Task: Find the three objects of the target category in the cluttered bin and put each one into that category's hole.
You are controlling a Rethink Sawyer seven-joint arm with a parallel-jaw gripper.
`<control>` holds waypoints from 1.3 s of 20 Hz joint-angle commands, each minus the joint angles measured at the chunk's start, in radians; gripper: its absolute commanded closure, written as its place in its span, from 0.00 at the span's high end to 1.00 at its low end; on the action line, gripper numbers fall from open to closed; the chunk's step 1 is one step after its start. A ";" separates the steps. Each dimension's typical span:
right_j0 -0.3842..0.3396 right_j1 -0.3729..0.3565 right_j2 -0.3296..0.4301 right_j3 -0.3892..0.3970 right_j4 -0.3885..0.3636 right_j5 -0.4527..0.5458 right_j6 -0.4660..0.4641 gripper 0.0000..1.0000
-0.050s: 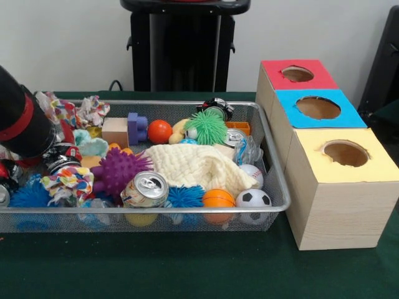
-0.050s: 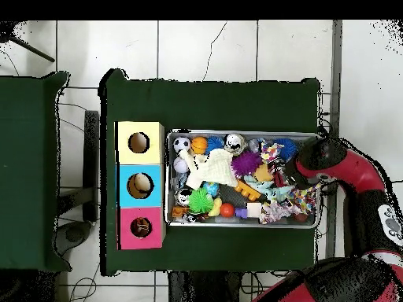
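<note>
Nearest me in the wire bin (image 1: 283, 205), a soccer ball (image 1: 253, 199), an orange ball (image 1: 218, 198) and a drink can (image 1: 144, 189) sit against the front wall. Just behind them there's a purple spiky ball (image 1: 118, 169) and a cream cloth (image 1: 198, 165) heaped mid-bin. Further back, a green spiky ball (image 1: 206, 127), an orange-red ball (image 1: 159, 131) and a wooden block (image 1: 115, 131). The arm (image 1: 22, 118) dips into the bin's left end; its hand is buried among the toys, so I can't tell whether it's spread or pinching. Beside the bin on the bench (image 1: 187, 268) stand the boxes: yellow hole (image 1: 345, 153) nearest, then blue hole (image 1: 318, 108), red hole (image 1: 297, 74) farthest.
</note>
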 commanded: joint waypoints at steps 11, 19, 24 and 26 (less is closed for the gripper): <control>0.019 0.145 0.214 -0.209 -0.124 -0.305 -0.312 0.00; -0.047 -0.043 0.100 0.159 -0.119 -0.528 0.036 0.00; -0.046 -0.226 0.024 0.414 -0.110 -0.602 0.212 0.00; -0.032 -0.298 -0.008 0.504 -0.095 -0.637 0.278 0.00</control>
